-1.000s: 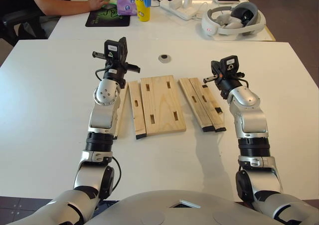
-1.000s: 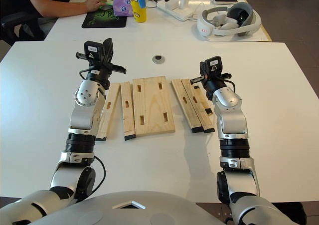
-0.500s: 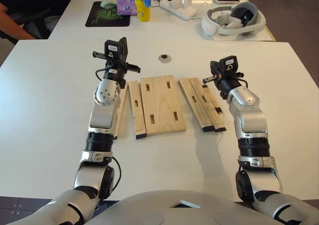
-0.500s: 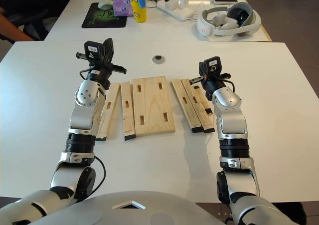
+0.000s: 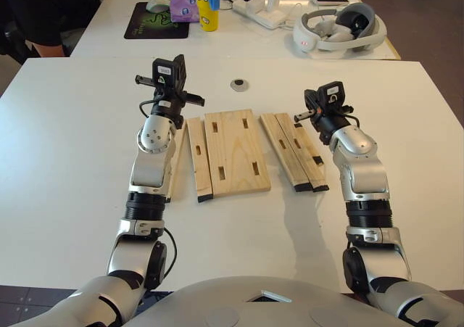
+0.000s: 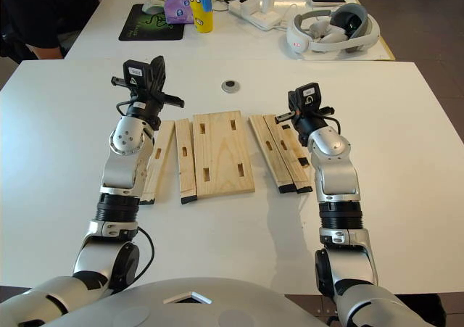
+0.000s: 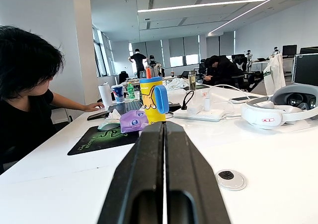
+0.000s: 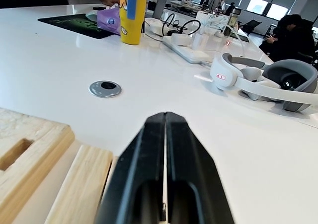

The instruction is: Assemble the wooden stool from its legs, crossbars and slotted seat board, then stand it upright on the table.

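The slotted seat board (image 5: 235,151) lies flat in the middle of the white table (image 5: 65,160). To its left lie two wooden pieces, one (image 5: 199,158) beside the board and one (image 5: 176,162) partly under my left forearm. Two more slotted pieces (image 5: 279,149) (image 5: 305,150) lie side by side on the right. My left gripper (image 5: 196,98) is held shut above the far end of the left pieces, empty. My right gripper (image 5: 299,116) is shut and empty, low over the far end of the right pieces (image 8: 79,184). In the wrist views both pairs of fingers (image 7: 164,134) (image 8: 165,122) meet.
A round metal grommet (image 5: 240,85) sits in the table beyond the board. On the far table are a white headset (image 5: 337,26), a yellow bottle (image 5: 209,1), a power strip (image 5: 264,11) and a dark mouse pad (image 5: 156,24).
Both arms and the wooden parts have stayed put. The person at the far table now reaches past the mouse pad.
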You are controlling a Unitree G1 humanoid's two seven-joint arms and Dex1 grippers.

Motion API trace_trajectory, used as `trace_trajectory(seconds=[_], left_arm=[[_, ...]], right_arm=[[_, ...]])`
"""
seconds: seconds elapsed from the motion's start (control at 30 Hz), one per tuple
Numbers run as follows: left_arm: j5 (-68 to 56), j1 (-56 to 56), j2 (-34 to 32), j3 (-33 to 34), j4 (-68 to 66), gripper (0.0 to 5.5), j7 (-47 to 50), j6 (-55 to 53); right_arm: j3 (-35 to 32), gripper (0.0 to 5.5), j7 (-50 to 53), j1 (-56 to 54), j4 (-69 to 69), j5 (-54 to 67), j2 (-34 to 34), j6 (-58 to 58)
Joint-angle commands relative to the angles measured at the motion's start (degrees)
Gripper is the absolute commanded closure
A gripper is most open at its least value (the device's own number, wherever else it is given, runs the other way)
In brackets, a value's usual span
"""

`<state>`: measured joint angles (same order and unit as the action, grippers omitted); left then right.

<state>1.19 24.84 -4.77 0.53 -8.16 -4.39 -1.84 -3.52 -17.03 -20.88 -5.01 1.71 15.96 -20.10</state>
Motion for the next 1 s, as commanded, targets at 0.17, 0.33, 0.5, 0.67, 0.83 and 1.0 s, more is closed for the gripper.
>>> trace_trajectory(seconds=[0.17, 0.33, 0.5, 0.67, 0.83, 1.0], left_arm=[[-0.08, 0.05, 0.16, -0.12, 0.12, 5.5, 0.21, 0.06], [-0.05, 0.08, 0.13, -0.14, 0.13, 5.5, 0.22, 0.06], [0.0, 0.31, 0.05, -0.15, -0.07, 5.5, 0.19, 0.12], [0.02, 0.18, 0.12, -0.19, -0.14, 5.5, 0.23, 0.22], [0.07, 0.06, 0.26, -0.15, 0.07, 5.5, 0.51, 0.21], [0.25, 0.17, 0.18, -0.2, -0.22, 5.5, 0.64, 0.45]], right_arm=[[0.38, 5.48, -0.25, -0.77, 0.37, 0.51, 0.13, -0.65], [0.39, 5.48, -0.22, -0.77, 0.39, 0.54, 0.1, -0.63], [0.28, 5.48, -0.32, -0.55, 0.52, 0.6, 0.33, -0.82], [-0.04, 5.48, -0.49, -0.39, 0.43, 0.55, 0.85, -0.84], [-0.06, 5.48, -0.72, -0.84, -0.21, 0.63, 1.03, -0.82], [0.17, 5.48, -0.88, -0.76, -0.02, 0.83, 0.69, -0.83]])
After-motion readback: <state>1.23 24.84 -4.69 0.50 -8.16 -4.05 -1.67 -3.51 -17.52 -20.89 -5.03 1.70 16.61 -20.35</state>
